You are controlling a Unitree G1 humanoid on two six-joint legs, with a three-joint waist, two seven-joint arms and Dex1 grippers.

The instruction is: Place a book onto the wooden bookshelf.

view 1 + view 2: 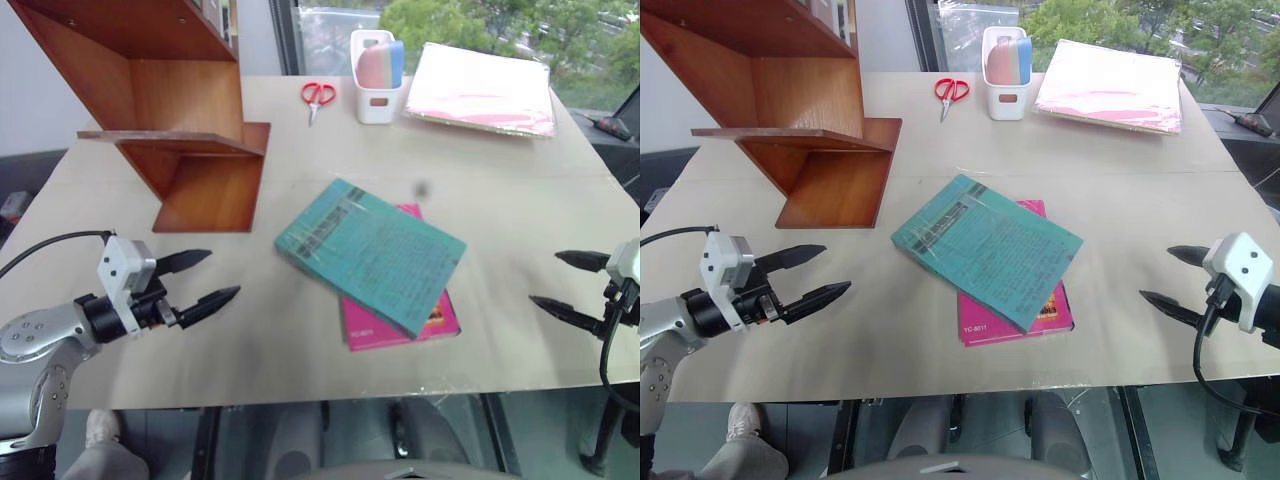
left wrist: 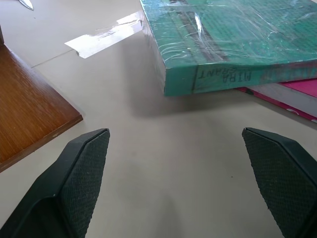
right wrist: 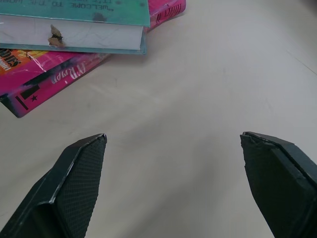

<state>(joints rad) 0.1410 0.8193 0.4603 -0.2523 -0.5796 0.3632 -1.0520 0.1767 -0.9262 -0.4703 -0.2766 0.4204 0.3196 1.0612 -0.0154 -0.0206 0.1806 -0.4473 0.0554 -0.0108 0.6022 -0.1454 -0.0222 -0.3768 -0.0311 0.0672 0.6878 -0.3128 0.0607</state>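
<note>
Two head cameras look down at the table (image 1: 300, 340) from above. Both wrist cameras sit low, close to the teal book (image 2: 233, 44).

Along the tabletop's (image 1: 500, 330) far edge we see red scissors (image 1: 318, 97), a white holder (image 1: 377, 68) and a pink folder (image 1: 482, 88). A magenta book (image 1: 400, 322) lies mid-table.

I read "WELCOME TO THE WORLD" upside down on the book (image 3: 74, 12); the pink book's (image 3: 64, 74) spine lettering stays unclear.

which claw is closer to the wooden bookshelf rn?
Left. The left claw hovers open just in front of the wooden bookshelf. The right claw, also open, is across the table beyond the teal book.
</note>
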